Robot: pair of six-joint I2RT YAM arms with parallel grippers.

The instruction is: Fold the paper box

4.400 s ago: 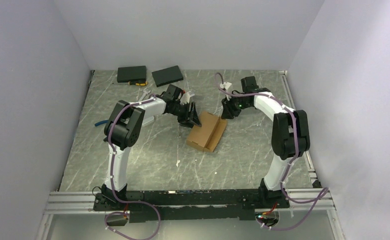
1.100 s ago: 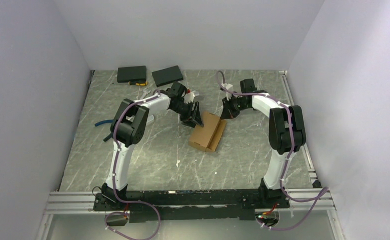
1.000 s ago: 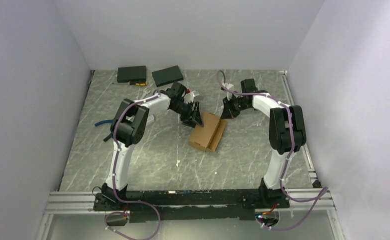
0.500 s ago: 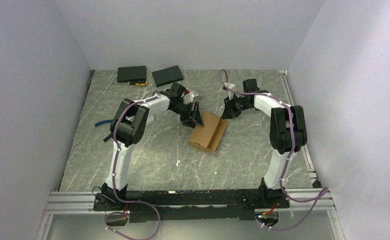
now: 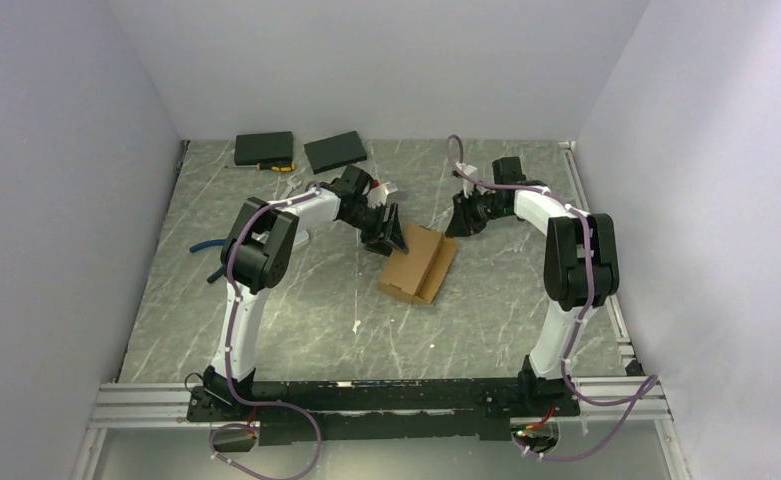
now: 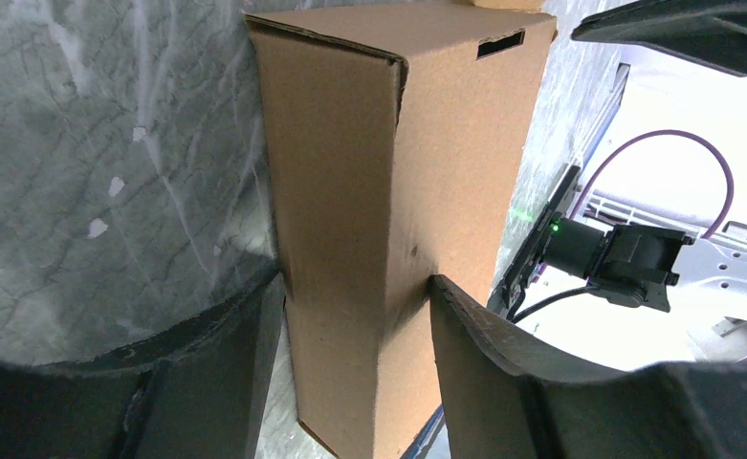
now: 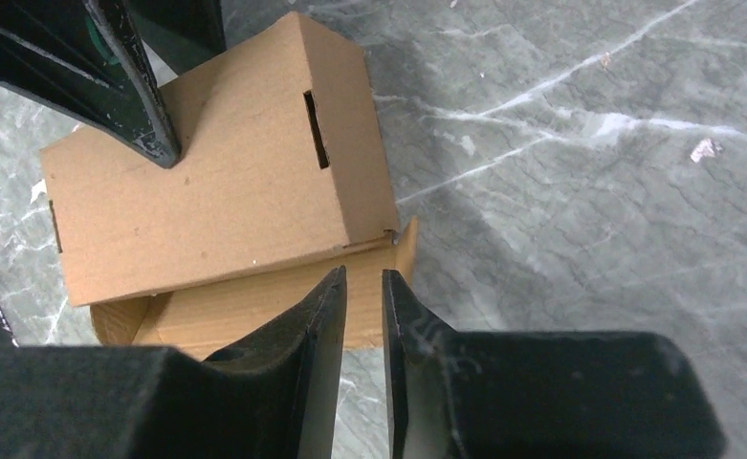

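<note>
The left hand (image 6: 355, 287) has its two black fingers (image 6: 211, 359) set on either side of a plain brown corrugated cardboard box (image 6: 446, 143), each touching a face. A small rectangular slot (image 6: 500, 44) is cut near the box's far end, and grey marbled tabletop (image 6: 111, 143) shows to its left. Beyond the box on the right is a black part of the right arm (image 6: 627, 268) with a green light (image 6: 553, 228) and a purple cable (image 6: 680, 133).

Paper box (image 5: 414, 262): matt brown corrugated cardbd. Table (image 5: 266, 300): smooth grey marble-look.
</note>
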